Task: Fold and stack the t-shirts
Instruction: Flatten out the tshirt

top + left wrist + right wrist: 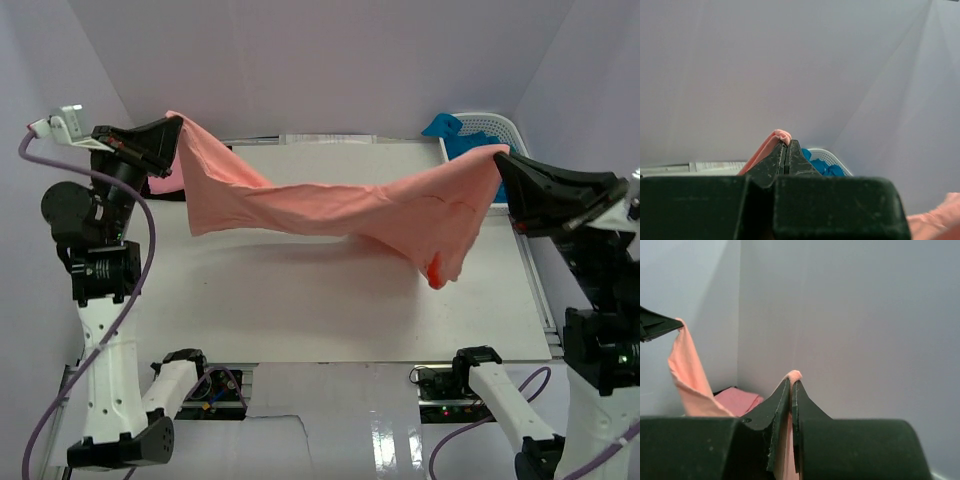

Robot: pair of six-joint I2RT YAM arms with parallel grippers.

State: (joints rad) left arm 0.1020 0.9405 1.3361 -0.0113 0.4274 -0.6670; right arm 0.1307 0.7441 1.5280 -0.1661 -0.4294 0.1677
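Note:
The large salmon-coral t-shirt (330,205) hangs stretched in the air above the table (300,310). My left gripper (178,125) is shut on its left end and my right gripper (503,155) is shut on its right end. A fold sags lowest at the right of middle. In the left wrist view my gripper (787,145) pinches salmon cloth (765,150). In the right wrist view my gripper (791,382) pinches it too (795,374). A lighter pink t-shirt (165,185) lies at the back left. Bright blue t-shirts (445,130) lie in the basket. No black t-shirt clearly shows.
The white lattice basket (500,125) stands at the back right corner, and shows in the left wrist view (832,157). Pale walls close in the back and both sides. The arm bases and cables sit along the near edge.

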